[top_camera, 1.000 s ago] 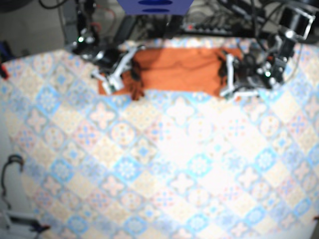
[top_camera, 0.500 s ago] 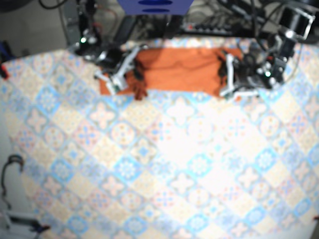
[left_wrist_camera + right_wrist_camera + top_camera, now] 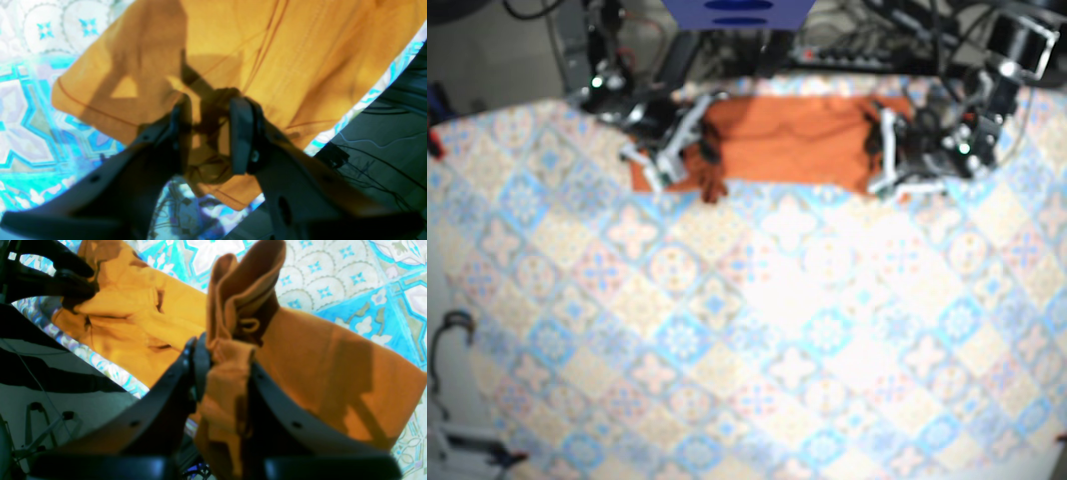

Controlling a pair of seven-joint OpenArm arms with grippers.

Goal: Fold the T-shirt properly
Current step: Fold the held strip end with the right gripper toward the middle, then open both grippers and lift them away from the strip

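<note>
T-shirt lengthwise side-to-side, ends apparently pinched by left fingers, right fingers

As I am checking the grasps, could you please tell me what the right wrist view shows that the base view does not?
Only the right wrist view shows a bunch of the T-shirt pinched in the right gripper, folds standing up above its pads. Only the base view shows the whole patterned table and the shirt's full length as an orange strip. Both show the shirt lying near the table's edge.
</note>
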